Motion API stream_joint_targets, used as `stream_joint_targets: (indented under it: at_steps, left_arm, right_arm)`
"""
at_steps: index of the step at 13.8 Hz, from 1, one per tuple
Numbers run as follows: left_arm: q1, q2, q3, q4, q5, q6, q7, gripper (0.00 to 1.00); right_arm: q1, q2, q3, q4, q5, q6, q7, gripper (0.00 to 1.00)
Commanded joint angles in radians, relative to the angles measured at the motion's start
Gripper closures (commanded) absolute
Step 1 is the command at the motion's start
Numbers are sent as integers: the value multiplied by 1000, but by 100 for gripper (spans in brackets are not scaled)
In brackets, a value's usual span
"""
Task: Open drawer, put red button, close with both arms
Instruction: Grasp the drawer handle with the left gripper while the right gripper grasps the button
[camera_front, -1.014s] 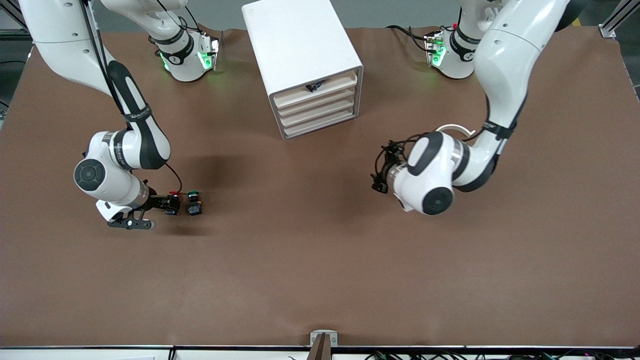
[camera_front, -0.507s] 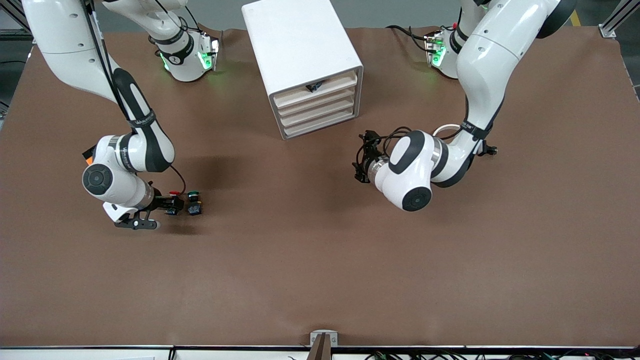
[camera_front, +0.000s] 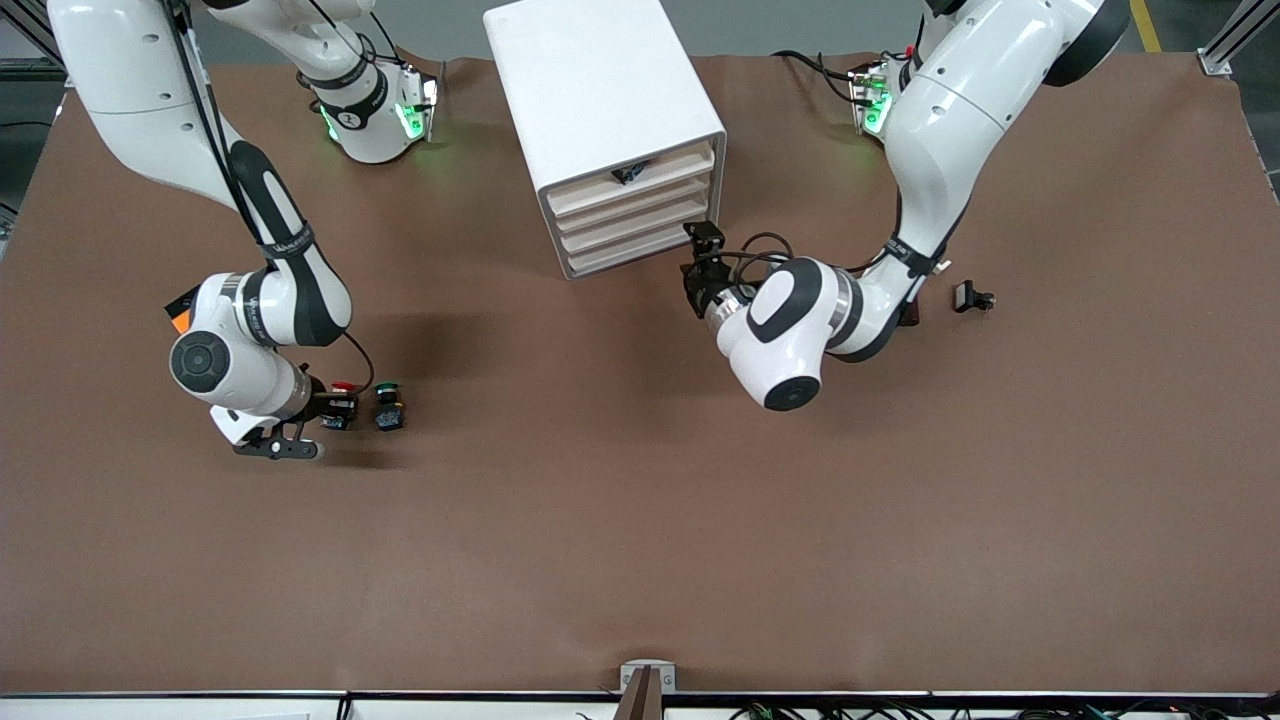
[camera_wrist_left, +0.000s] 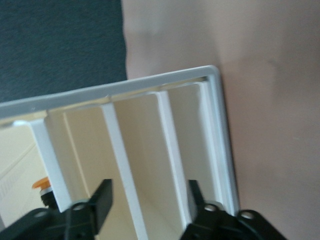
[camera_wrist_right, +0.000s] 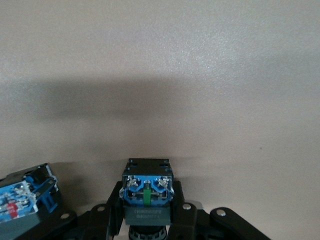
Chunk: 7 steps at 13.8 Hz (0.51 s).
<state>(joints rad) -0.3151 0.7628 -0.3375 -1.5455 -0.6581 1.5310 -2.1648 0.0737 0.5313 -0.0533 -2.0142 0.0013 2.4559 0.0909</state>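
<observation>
1. Toward the right arm's end of the brown table (camera_front: 640, 560), the red button (camera_front: 341, 398), a tiny push button with a red mushroom cap on a black and blue block, lies just beside an identical green-capped button (camera_front: 388, 405).
2. The right arm's black two-finger gripper (camera_front: 336, 408) is low at the table, its fingers (camera_wrist_right: 112, 210) pressed against both sides of the red button's block, clamping it.
3. The tall white cabinet (camera_front: 600, 90) with four cream drawer fronts stands between the two arm bases, all drawers pushed in; the top one holds a small orange-capped push button.
4. The left arm's black gripper (camera_front: 700, 262) hangs in front of the lower drawers at the cabinet's corner, fingers (camera_wrist_left: 102, 197) spread apart and holding nothing.
5. A small black part (camera_front: 972, 297) lies on the table toward the left arm's end.
</observation>
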Motion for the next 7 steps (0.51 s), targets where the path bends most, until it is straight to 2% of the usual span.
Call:
stream_joint_targets:
  at_steps: [1,4,7]
  left_arm:
    - [-16,58,5,21,-58,-25,-68,45]
    - [-53,93,5,21,-70,-25,-73,46]
    - [-50,115,11,21,-162,-28,-96,49]
  right_arm:
    - [-3,-8,1,18,-1,-12,10,77]
    - [-11,-54,1,23,-1,-37,9,77]
    - [-2,-109,1,31,-1,-110,17,77]
